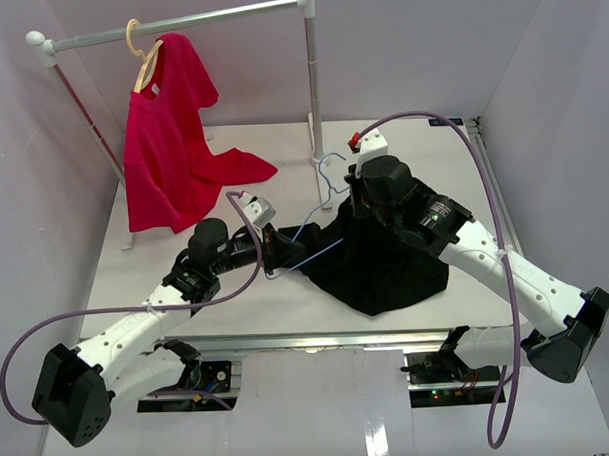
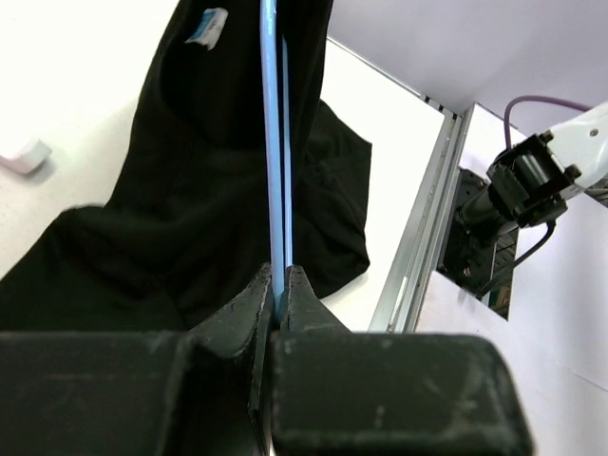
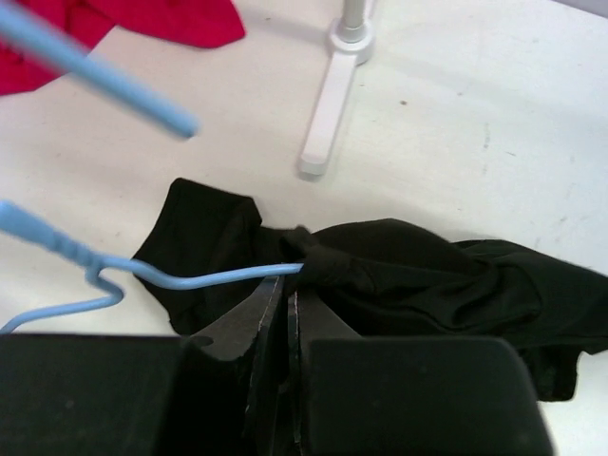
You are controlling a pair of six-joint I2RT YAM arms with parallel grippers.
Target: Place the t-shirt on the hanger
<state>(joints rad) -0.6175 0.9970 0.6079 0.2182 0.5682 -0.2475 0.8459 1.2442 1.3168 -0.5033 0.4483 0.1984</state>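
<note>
Here, the plain black short-sleeved fabric t-shirt (image 1: 391, 270) lies in a crumpled heap on the white worktop (image 1: 287, 301), right of its middle and reaching toward the near edge. The thin light-blue wire hanger (image 2: 275, 142) is held tilted off the worktop just left of the heap. Its curved hook points toward the far edge, close to the white foot of the rack's right-hand post (image 3: 328, 95).

The left hand (image 2: 280, 285) comes in from the near-left side and is clamped tight on the hanger's wire. In the left wrist view the blue wire runs straight out from between the pinched fingers and across the black cloth. A small white-and-blue label (image 2: 206, 26) shows on the t-shirt beside the wire.

The right hand (image 3: 288, 290) reaches in from the right edge to the far side of the heap, its fingers pressed together on a bunched fold of the t-shirt. In the right wrist view one arm of the hanger runs into that same bunch of cloth. How far the wire goes inside the t-shirt cannot be told.

Toward the far-left corner a crimson shirt (image 1: 166, 133) hangs on a tan wooden hanger (image 1: 146, 55) from the grey metal rail (image 1: 177, 27) of the rack, its lower part spread onto the worktop.
</note>
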